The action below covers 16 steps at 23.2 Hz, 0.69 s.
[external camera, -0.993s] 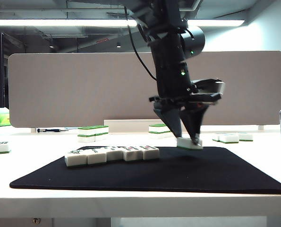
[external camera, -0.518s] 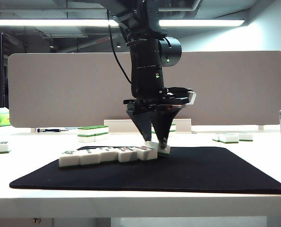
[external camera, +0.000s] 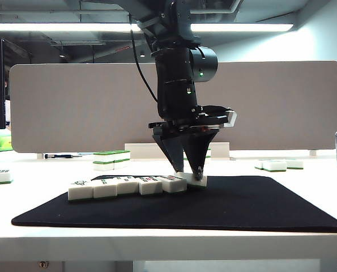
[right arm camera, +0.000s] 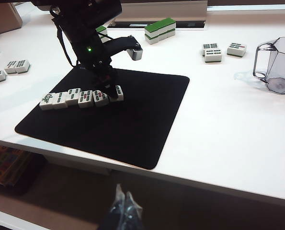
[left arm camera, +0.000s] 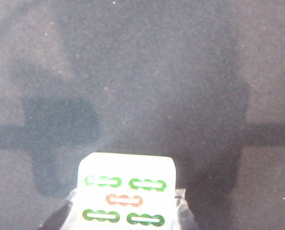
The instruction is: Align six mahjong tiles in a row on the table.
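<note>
On the black mat (external camera: 242,207) lies a row of several white mahjong tiles (external camera: 126,186), also seen as the row (right arm camera: 73,97) in the right wrist view. My left gripper (external camera: 190,171) points down at the row's right end, shut on one more tile (external camera: 199,181) that sits low against the last tile in the row. The held tile (left arm camera: 127,187) shows green and red bamboo marks, and my left gripper (left arm camera: 125,219) flanks it on both sides. My right gripper (right arm camera: 123,205) is shut on nothing, out past the front edge of the table (right arm camera: 228,120), far from the tiles.
Stacked green-topped tiles (external camera: 111,159) lie behind the mat. Loose tiles lie at the right (external camera: 278,165) and at the left (external camera: 0,176). A clear plastic cup (right arm camera: 275,67) stands at the far right. A grey divider panel (external camera: 72,107) runs along the back.
My left gripper carried the tile leftward from the mat's right part and lowered it at the row's right end. The row has shifted slightly to the left.
</note>
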{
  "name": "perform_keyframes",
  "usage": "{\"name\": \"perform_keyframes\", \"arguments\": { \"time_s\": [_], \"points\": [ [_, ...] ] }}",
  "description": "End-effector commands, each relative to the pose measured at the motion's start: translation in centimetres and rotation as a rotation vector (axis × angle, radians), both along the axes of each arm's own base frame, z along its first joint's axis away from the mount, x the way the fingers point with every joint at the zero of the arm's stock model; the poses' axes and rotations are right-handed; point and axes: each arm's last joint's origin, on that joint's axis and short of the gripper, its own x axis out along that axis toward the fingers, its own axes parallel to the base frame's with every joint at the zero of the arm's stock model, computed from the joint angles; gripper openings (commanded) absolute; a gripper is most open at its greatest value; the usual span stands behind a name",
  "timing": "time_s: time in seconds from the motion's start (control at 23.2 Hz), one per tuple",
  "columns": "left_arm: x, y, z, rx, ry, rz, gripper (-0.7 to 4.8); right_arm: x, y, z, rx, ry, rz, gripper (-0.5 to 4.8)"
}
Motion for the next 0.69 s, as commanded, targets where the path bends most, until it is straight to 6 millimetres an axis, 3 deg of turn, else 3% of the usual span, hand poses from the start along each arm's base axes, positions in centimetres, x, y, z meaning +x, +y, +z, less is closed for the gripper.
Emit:
{"name": "perform_keyframes", "arguments": {
  "time_s": [0.04,0.09,0.17,0.39,0.43,0.56,0.69],
  "points": [
    [0.0,0.2,0.0,0.002,0.015,0.002,1.84,-0.3,0.0,0.0,-0.003,-0.028,0.001,-0.01],
    [0.0,0.2,0.0,0.002,0.015,0.002,2.0,-0.3,0.0,0.0,-0.003,-0.028,0.001,-0.01],
    [0.0,0.3,0.0,0.005,0.018,0.003,3.05,-0.3,0.0,0.0,-0.003,-0.029,0.001,-0.01],
    [-0.5,0.5,0.8,0.027,0.022,0.007,3.09,-0.3,0.0,0.0,-0.003,-0.029,0.001,-0.01],
    [-0.5,0.0,1.8,0.004,-0.008,0.004,3.05,-0.3,0.0,0.0,-0.003,-0.028,0.001,-0.01],
    [-0.3,-1.3,2.3,-0.065,-0.088,-0.015,1.54,-0.3,0.0,0.0,-0.003,-0.028,0.001,-0.01],
    [0.0,-2.1,0.6,-0.061,-0.083,-0.025,1.42,-0.3,0.0,0.0,-0.003,-0.028,0.002,-0.01]
  ]
}}
